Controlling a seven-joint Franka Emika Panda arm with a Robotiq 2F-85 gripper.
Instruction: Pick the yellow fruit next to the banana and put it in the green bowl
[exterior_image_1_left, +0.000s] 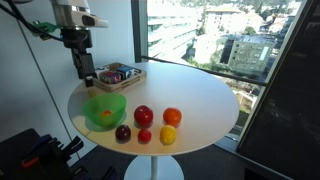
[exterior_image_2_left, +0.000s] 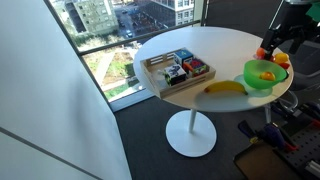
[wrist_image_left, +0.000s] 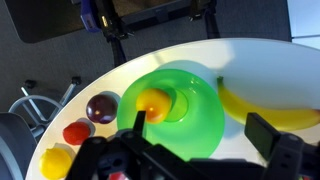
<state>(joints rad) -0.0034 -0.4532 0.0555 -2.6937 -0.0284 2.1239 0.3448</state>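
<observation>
Gripper above yellow fruit in bowl

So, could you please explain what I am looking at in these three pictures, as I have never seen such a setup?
It is one robot arm with a two-fingered gripper. Two pictures come from cameras standing off to the side; the third comes from a camera on the wrist, looking down past the gripper. A round white table carries a green bowl, a banana, a tray of packets and several loose fruits. One yellow fruit lies in the bowl. The gripper looks open and holds nothing.
</observation>
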